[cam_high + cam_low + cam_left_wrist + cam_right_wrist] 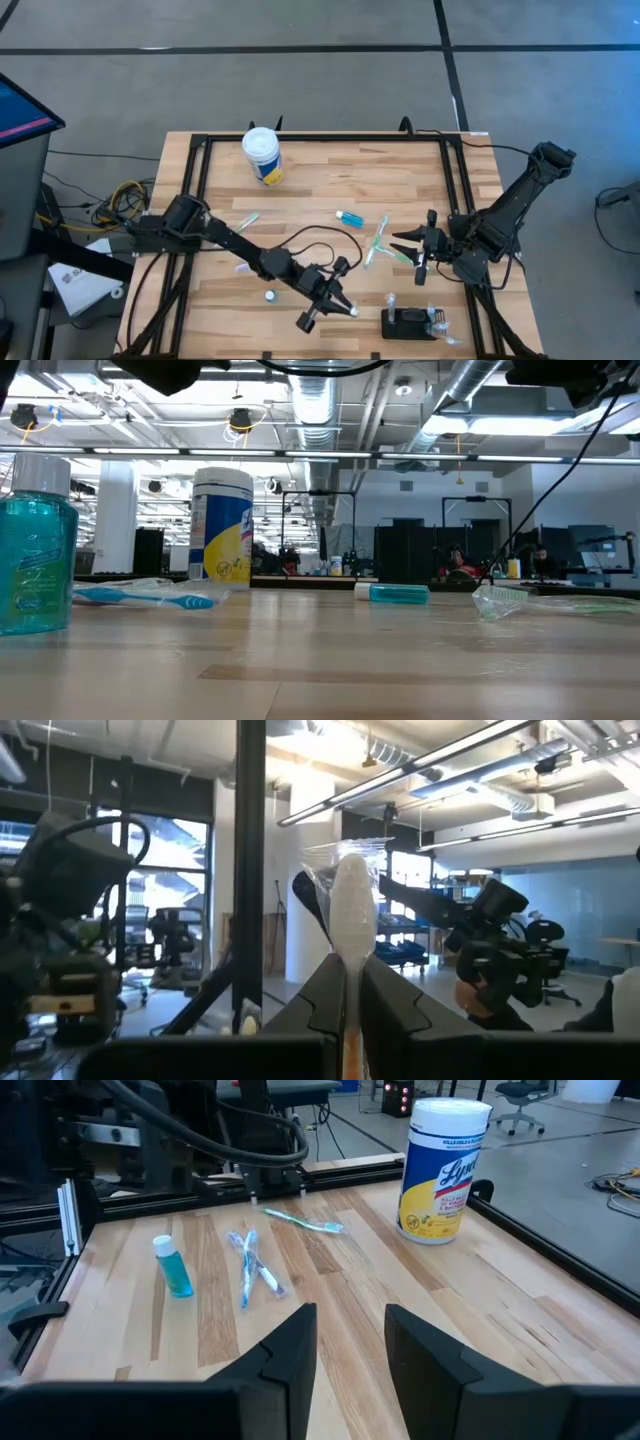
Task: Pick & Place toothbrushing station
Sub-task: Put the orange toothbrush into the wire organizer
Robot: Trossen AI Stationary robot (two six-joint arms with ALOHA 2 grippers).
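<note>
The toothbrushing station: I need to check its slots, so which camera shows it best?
The high view: the toothbrushing station lies at the table's near edge, right of the left end effector. Its slots are too small to read. No other view shows it.

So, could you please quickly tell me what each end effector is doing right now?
Left end effector: closed on a wrapped toothbrush.
Right end effector: open, holding nothing, above the table.
</note>
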